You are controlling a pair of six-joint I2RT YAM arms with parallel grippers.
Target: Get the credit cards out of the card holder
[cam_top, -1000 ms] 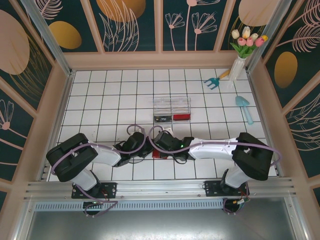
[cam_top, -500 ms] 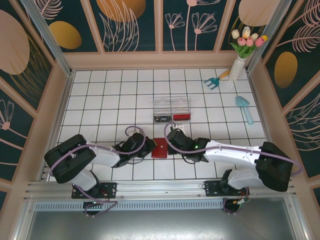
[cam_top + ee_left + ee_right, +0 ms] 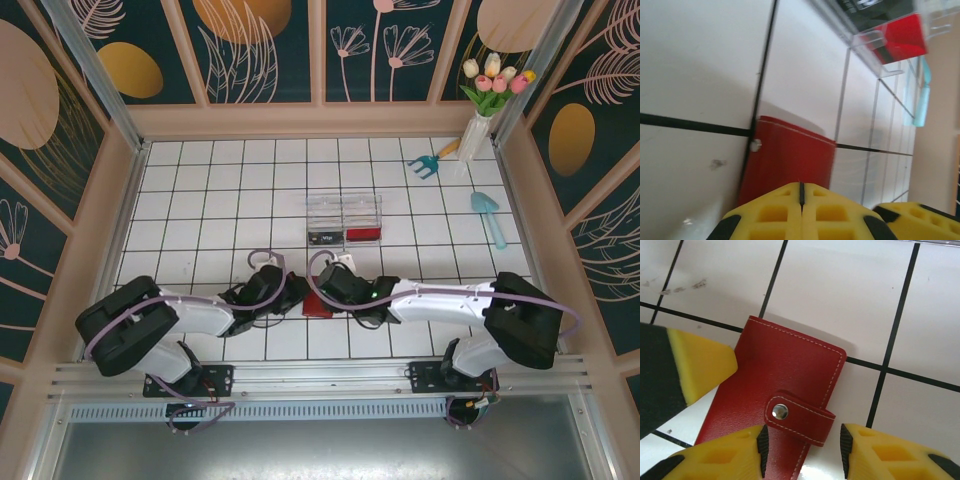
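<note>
Red card holder (image 3: 785,375) could skid if the half-open, empty right gripper (image 3: 802,442) tugs its 6 o'clock tab (image 3: 800,412) while the left gripper (image 3: 801,192), shut on the holder's edge, pins loosely.

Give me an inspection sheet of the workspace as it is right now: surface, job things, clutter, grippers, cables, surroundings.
Surface: white tiled table, a few faint scuffs.
Job's things: card holder closed, tab snapped, lying flat on the table; contents hidden.
Clutter: clear tray behind the card holder; rake, trowel and tulip vase at the far right.
Grippers: left gripper shut, at the card holder's edge; right gripper open, straddling the tab end.
Cables: purple cables looped over both arms.
Surroundings: leaf-pattern walls; metal rail along the near edge.
</note>
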